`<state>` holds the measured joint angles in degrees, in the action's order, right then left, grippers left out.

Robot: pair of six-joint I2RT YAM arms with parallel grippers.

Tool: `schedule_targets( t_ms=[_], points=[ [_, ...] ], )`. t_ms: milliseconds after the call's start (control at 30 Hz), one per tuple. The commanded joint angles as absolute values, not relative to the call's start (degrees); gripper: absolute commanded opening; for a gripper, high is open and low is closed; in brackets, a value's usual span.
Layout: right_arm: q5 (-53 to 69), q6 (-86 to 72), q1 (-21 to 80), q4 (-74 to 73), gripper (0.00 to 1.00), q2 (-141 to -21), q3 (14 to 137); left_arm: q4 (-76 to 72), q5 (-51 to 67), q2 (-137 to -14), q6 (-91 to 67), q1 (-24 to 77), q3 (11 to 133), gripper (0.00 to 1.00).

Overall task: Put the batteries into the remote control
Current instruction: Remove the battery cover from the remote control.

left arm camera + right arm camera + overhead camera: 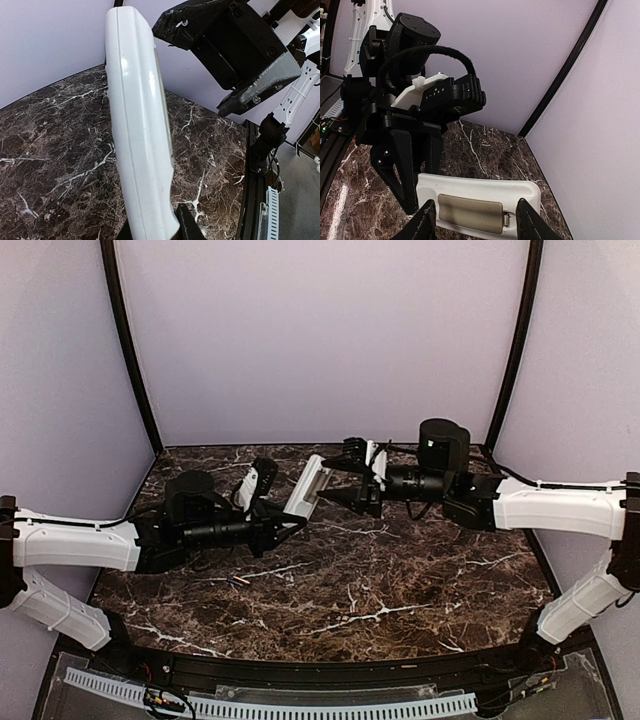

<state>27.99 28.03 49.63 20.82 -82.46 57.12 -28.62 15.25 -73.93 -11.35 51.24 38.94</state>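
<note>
The white remote control [308, 488] is held up off the table, tilted, with my left gripper [296, 519] shut on its near end. In the left wrist view the remote [137, 125] rises edge-on from my fingers [186, 225]. In the right wrist view its back [480, 187] faces the camera with the grey battery cover [470, 214] closed over the bay. My right gripper [475, 206] is open, its fingers spread to either side in front of the remote, apart from it. The batteries [237, 581] lie on the table in front of the left arm.
The dark marble table [400, 580] ends in purple walls at the back and sides. My right gripper [235, 55] hangs close to the right of the remote in the left wrist view. A black rail and white cable strip [300, 708] run along the near edge.
</note>
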Motion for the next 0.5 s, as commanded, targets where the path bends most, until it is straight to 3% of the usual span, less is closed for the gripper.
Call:
schedule_targets(
  t_ms=[0,467],
  points=[
    [26.2,29.0,50.4,16.9,0.51,-84.2,57.7,-31.5,17.0,-71.6,-8.9,51.8,38.3,0.0],
    [22.8,32.2,52.4,12.6,0.51,-85.5,58.1,-33.1,16.9,-70.0,-8.0,51.8,36.6,0.0]
  ],
)
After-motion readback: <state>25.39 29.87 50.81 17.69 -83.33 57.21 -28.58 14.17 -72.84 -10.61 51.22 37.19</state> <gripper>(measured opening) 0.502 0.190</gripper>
